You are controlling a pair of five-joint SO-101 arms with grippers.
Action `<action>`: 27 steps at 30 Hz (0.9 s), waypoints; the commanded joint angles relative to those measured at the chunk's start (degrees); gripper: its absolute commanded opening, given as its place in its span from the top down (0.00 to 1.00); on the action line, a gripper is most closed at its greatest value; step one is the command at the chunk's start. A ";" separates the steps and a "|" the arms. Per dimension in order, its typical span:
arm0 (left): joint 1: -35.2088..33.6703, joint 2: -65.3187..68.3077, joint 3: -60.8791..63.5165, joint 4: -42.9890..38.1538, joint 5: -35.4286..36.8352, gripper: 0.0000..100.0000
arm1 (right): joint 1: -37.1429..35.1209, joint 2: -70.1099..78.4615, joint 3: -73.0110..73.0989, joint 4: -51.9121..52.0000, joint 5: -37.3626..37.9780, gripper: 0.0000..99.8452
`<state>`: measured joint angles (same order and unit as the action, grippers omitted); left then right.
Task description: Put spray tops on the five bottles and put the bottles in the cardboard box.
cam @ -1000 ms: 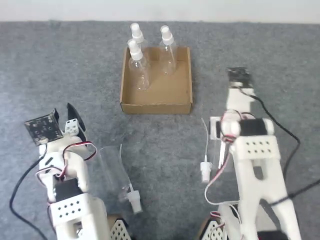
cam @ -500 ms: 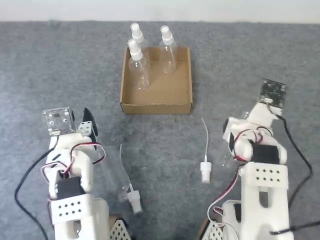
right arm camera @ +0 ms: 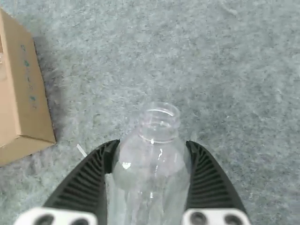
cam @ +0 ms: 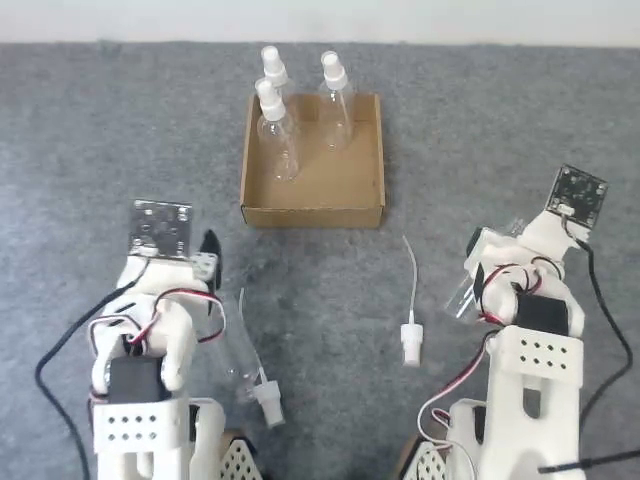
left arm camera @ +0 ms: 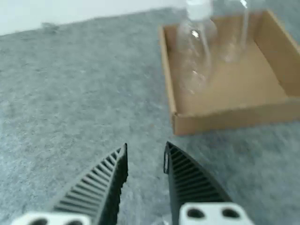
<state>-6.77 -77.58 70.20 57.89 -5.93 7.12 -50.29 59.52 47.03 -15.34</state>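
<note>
Right gripper (right arm camera: 151, 144) sits near right, clamped on the shoulders of 1 uncapped bottle (right arm camera: 152, 171). Left gripper (left arm camera: 145, 152), near left, is narrowly parted and empty, pointing toward the cardboard box (left arm camera: 225, 119).

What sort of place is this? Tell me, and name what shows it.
Probably a robotics lab tabletop: left arm and right arm side by side on a grey mat, a cardboard box holding capped bottles, plain white wall behind.
</note>
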 commanded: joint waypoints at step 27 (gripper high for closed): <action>38.95 17.49 -11.30 7.91 1.93 0.79 | 11.21 -1.89 -0.88 -4.26 -1.32 0.99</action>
<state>29.19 -67.12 63.52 69.41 -7.52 16.53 -50.29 59.52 44.66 -15.69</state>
